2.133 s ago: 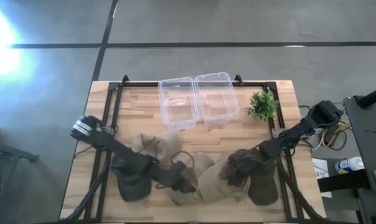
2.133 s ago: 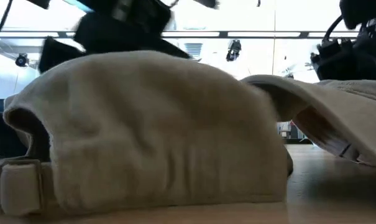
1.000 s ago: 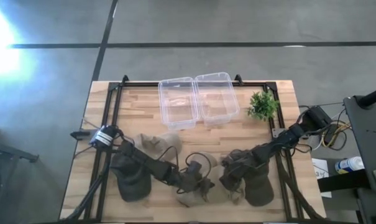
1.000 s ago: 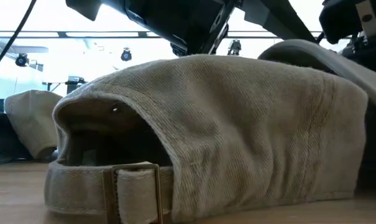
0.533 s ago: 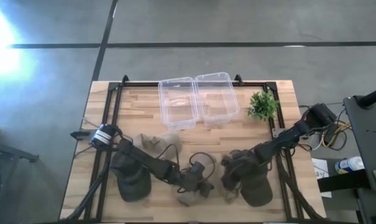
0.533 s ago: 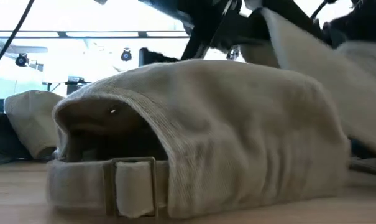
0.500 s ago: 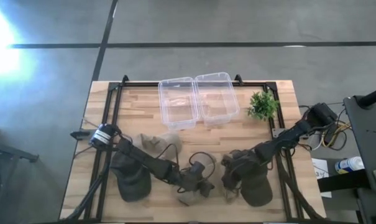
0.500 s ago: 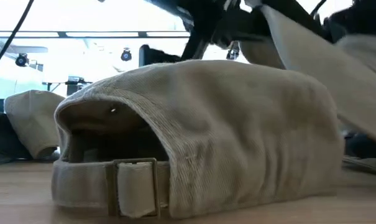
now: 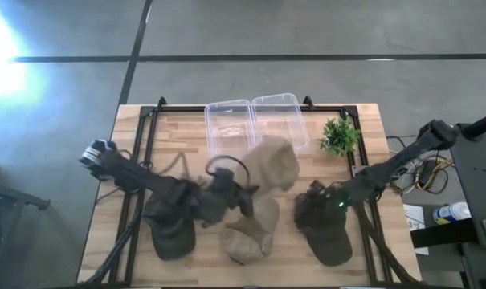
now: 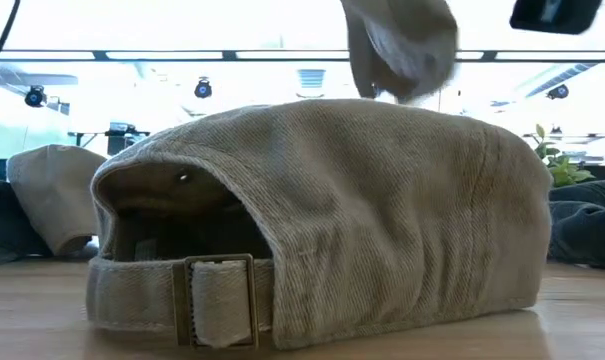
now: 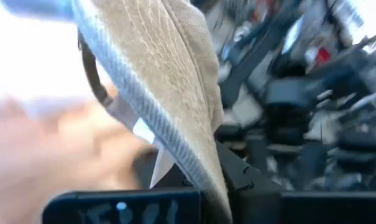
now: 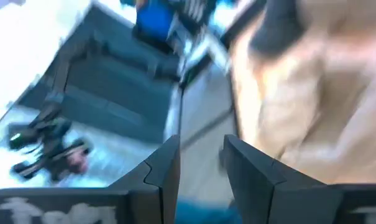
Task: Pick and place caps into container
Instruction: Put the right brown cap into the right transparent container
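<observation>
A tan cap (image 9: 271, 164) hangs in the air by the near edge of two clear containers (image 9: 281, 112), with my left gripper (image 9: 244, 193) shut on it; the low view shows it high up (image 10: 397, 45). A second tan cap (image 9: 247, 233) rests on its rim at the table's near middle, strap and buckle (image 10: 217, 300) facing the low camera. One dark cap (image 9: 170, 229) lies near left, another (image 9: 323, 231) near right. My right gripper (image 9: 313, 195) stands open just beyond that right dark cap, with nothing between its fingers (image 12: 169, 168). My left gripper pinches the tan cap's rim edge (image 11: 203, 177) between its two fingers, reaching in from the table's left. Cloth with a small white tag inside rises past the fingers. The cap is lifted clear of the table and of the other caps.
A small green plant (image 9: 340, 135) stands to the right of the containers. A third tan cap (image 10: 47, 195) lies at the left behind the near one. A black frame (image 9: 146, 120) runs around the table's working area.
My left gripper has shut on a tan cap near the table's front, then gone up and toward the far edge with it, so the cap now hangs by the containers. My right gripper has drawn up from the right dark cap.
</observation>
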You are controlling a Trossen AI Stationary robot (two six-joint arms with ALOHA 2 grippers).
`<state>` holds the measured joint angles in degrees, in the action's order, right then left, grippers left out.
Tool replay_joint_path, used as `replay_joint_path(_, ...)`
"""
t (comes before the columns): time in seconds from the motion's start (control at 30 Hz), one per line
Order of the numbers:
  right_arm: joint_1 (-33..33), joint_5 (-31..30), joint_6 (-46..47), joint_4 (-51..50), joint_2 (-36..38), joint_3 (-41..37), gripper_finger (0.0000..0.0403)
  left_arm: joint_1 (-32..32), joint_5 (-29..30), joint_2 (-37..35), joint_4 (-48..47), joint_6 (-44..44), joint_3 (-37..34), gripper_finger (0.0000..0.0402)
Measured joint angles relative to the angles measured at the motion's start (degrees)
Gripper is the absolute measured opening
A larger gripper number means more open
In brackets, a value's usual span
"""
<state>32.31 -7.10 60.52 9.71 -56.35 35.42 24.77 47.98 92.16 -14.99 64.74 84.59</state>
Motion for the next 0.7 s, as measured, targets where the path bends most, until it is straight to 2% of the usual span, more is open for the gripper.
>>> replay_joint_path(0.13,0.6,-11.4,-2.4,-8.8,6.2,0.0,0.0121,-3.3,4.9,-3.1,-0.1,-8.8,3.2,0.0007)
replay_joint_path(0.23,0.5,-17.6,-0.5,-16.0,9.2,0.0,0.0121,-8.9,3.1,-3.5,-4.7,-10.3,6.8,0.0007)
replay_joint_path(0.37,0.5,-20.8,2.9,-21.8,11.3,0.0,0.0121,-19.5,-8.3,-1.7,-16.9,-4.8,12.7,0.0007)
replay_joint_path(0.47,0.4,-21.5,4.7,-24.2,11.7,0.0,0.0121,-27.0,-23.1,1.4,-17.6,-4.3,14.7,0.0007)
replay_joint_path(0.53,0.4,-21.6,5.3,-24.5,11.3,-0.1,0.0121,-30.7,-29.9,3.8,-18.2,-3.0,15.8,0.0007)
replay_joint_path(0.7,0.4,-21.6,5.4,-24.5,10.0,-0.1,0.0121,-37.5,-38.4,10.2,-18.5,1.5,17.9,0.0007)
